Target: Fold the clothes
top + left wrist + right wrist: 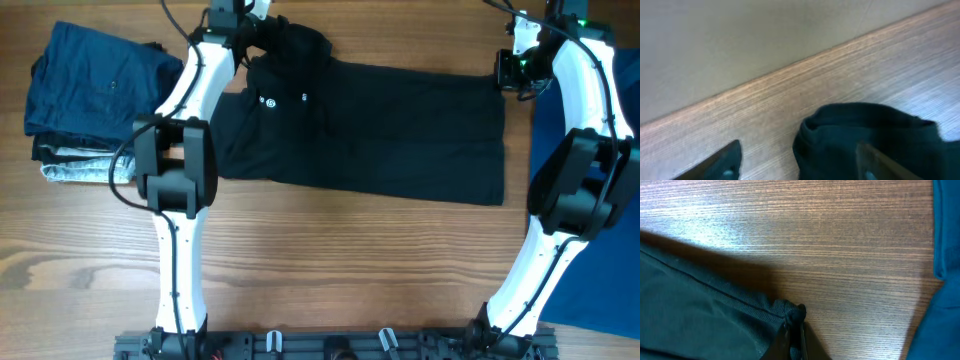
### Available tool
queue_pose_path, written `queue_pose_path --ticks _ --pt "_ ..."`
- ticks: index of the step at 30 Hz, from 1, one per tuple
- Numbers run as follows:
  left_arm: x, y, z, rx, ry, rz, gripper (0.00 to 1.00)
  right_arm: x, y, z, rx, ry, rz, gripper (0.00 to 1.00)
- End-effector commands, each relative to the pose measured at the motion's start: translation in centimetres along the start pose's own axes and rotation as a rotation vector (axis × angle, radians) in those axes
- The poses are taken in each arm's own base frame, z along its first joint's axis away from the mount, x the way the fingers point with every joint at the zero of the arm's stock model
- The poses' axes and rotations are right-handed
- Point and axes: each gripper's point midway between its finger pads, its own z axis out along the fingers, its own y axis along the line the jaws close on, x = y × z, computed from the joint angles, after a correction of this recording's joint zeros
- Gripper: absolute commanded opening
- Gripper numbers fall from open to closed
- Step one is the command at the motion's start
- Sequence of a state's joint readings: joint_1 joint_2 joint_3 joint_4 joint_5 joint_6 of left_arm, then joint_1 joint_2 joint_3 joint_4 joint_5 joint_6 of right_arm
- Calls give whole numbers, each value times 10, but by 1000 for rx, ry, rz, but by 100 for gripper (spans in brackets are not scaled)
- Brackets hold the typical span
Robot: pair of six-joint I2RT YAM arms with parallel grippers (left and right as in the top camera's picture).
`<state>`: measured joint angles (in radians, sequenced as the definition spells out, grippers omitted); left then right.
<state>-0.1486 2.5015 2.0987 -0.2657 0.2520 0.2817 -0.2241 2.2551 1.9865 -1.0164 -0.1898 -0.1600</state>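
black shirt (pixel 380 130): spread out flat across the back-middle of the table (pixel 330 270), collar end toward my left arm and hem end toward my right. The little white logo (pixel 268 100) faces up.

collar end: bunched into a dark lump (pixel 870 130) at the far edge. On the left wrist cam it sits on the wood, close to where the tabletop ends.

left gripper (pixel 272 38): hanging over that collar lump with the fingers (pixel 727 162) spread wide. One tip is out over bare wood and apart from the cloth, the other overlaps the fabric – nothing is pinched between them.

right gripper (pixel 505 75): at the far hem corner on my right side. On the right wrist cam the fingers (pixel 790 340) are squeezed together on a little knob of black hem (pixel 790 311), so it's holding the shirt.

blue shirt (pixel 625 260): at the right edge of the table, partly under my right arm. It's near the black hem but not touching, with a strip of wood between them. It shows as a bright blue edge (pixel 945 230) on the right wrist cam.

folded pile (pixel 95 80): at the far left, well clear of the black shirt – navy on top, with something grey (pixel 75 172) poking out underneath.
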Motion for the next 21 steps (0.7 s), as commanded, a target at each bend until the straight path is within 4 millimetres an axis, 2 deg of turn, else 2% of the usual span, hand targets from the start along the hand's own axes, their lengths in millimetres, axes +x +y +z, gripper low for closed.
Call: queue_pose_path --ticks 1,6,9,11,12,15,16,18,19,20,21 --pt "39 -1 30 2 52 43 69 -10 0 -15 18 -41 21 4" --pt "53 -7 49 8 43 50 73 -11 0 -15 19 -47 20 4" --pt "72 -16 62 24 68 52 75 -12 -1 -15 23 -48 19 4" --pt "75 -20 66 30 70 55 79 -12 -1 -15 23 -50 19 4" --pt "75 -23 66 37 69 56 84 -12 -1 -15 23 -50 19 4" --pt "76 -29 66 59 74 56 82 -12 -1 -15 23 -49 20 4" --pt "81 -30 66 63 92 51 77 -12 -1 -15 23 -49 20 5" --pt "88 -30 65 68 121 43 53 -12 -1 -15 23 -49 20 6" --pt "90 -31 64 71 130 41 52 -12 -1 -15 23 -49 19 6" --pt "92 -31 64 72 136 39 46 -12 -1 -15 23 -49 20 6" --pt "92 -31 64 71 137 39 36 -12 -1 -15 23 -49 19 6"
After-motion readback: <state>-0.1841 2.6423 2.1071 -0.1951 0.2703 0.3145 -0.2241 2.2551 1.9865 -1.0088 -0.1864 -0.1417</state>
